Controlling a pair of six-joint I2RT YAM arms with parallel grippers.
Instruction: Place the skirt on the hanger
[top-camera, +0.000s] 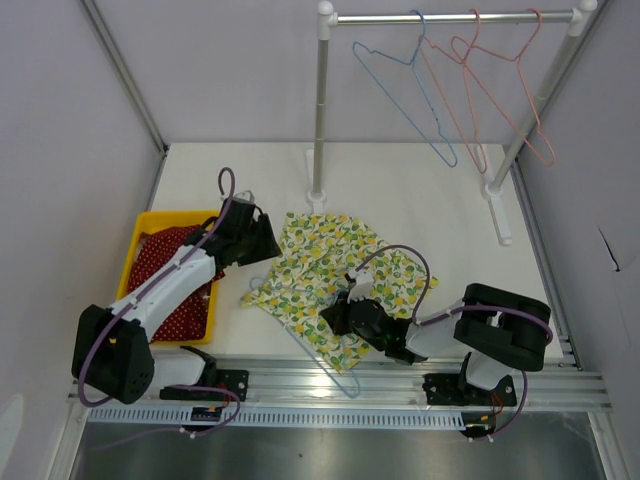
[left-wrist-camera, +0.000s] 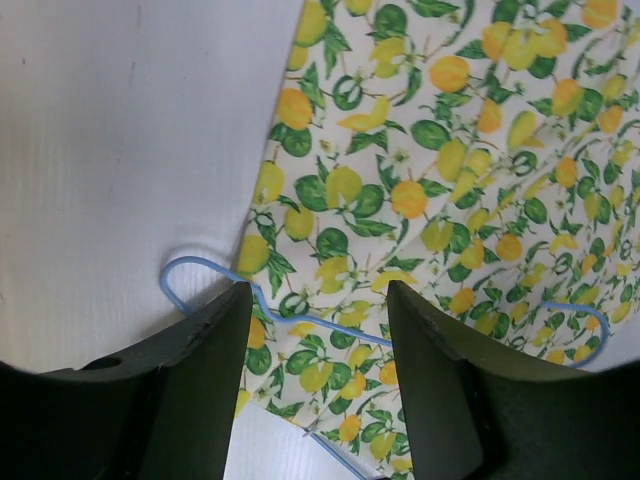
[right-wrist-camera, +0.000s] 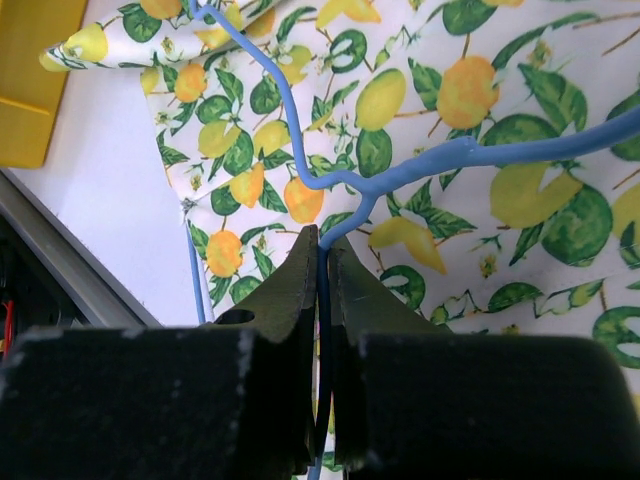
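- Right gripper (right-wrist-camera: 322, 240) is closed on the wire of the blue hanger (right-wrist-camera: 430, 165).
- This hanger lies on the lemon-print skirt (top-camera: 320, 255), which is spread on the worktop (top-camera: 420, 190).
- Left gripper (left-wrist-camera: 318, 295) is open over the skirt's edge, near one shoulder end of the hanger.
- A yellow bin (top-camera: 140, 235) stands left of the skirt.

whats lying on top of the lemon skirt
A blue wire hanger lies across the skirt, its wire pinched in the right tool. Anything under the fabric is covered.
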